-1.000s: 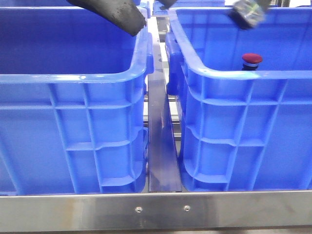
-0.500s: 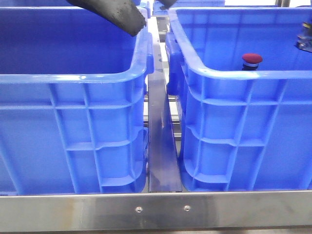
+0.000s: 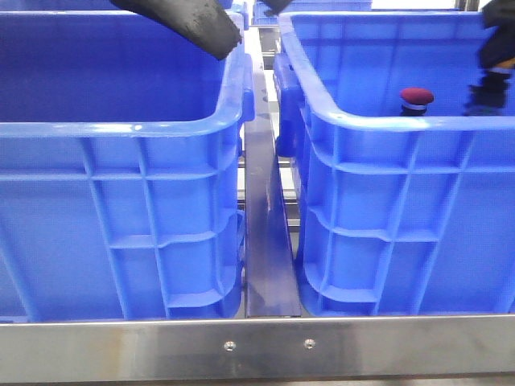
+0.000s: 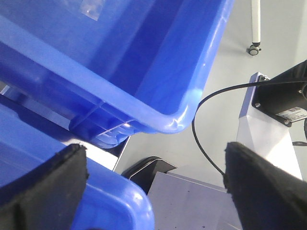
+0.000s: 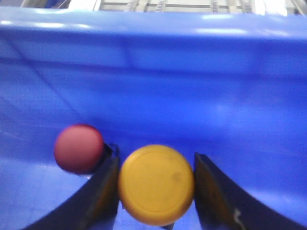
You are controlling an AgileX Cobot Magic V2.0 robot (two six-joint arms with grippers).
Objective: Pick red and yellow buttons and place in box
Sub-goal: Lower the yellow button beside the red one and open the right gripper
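The red button (image 3: pixel 416 98) stands inside the right-hand box (image 3: pixel 378 122), its dark red cap showing just above the near rim. In the right wrist view the red button (image 5: pixel 78 148) sits on the box floor, close to the box wall (image 5: pixel 192 72). Beside it is the yellow button (image 5: pixel 156 184), cap up between the fingers of my right gripper (image 5: pixel 154 159), which is shut on it. My right gripper (image 3: pixel 489 84) hangs low inside the box at its right side. My left gripper (image 3: pixel 201 28) hovers over the left crate's far right corner, open and empty (image 4: pixel 153 153).
A second, alike blue crate (image 3: pixel 121 129) fills the left half of the front view. A steel rail (image 3: pixel 265 225) runs between the crates and a steel table edge (image 3: pixel 257 346) lies in front. The left wrist view shows crate rims (image 4: pixel 168 122), a black cable (image 4: pixel 206 148) and floor.
My right gripper has swung from above the box's far side to its right side and come down inside it. The left gripper and the red button have stayed put.
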